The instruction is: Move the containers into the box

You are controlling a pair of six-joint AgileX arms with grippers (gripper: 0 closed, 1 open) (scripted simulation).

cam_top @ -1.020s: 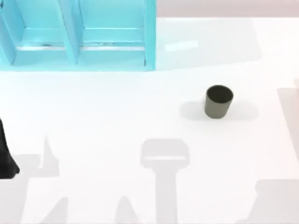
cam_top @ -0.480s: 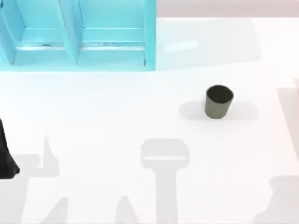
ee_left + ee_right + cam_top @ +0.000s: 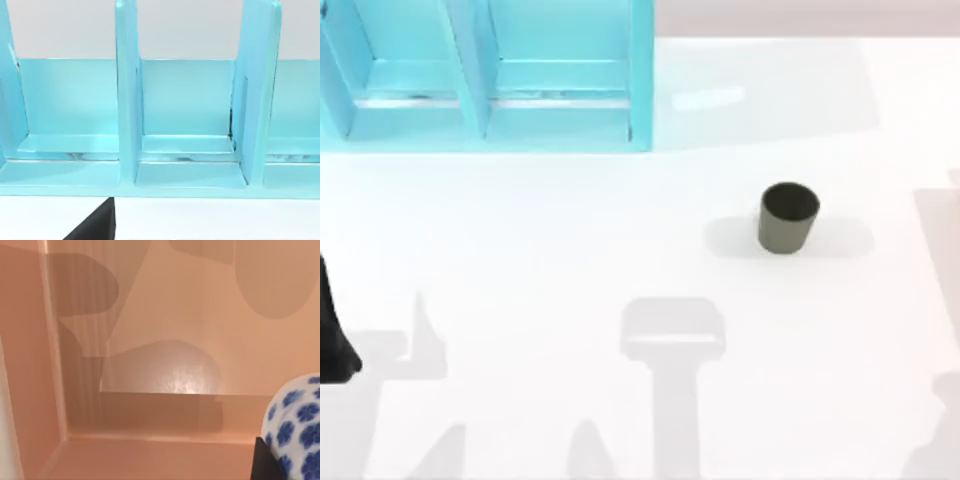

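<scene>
Arm shadow receded — olive cup [image 3: 787, 218] upright, open table [image 3: 570, 250]

Our white tabletop [image 3: 570, 240], a turquoise divided rack [image 3: 485, 75] standing on it at the far left, a dark olive-grey tapered cup [image 3: 787, 217] upright on it right of centre, well apart from the rack, grey shadows on the surface nearest us
</scene>
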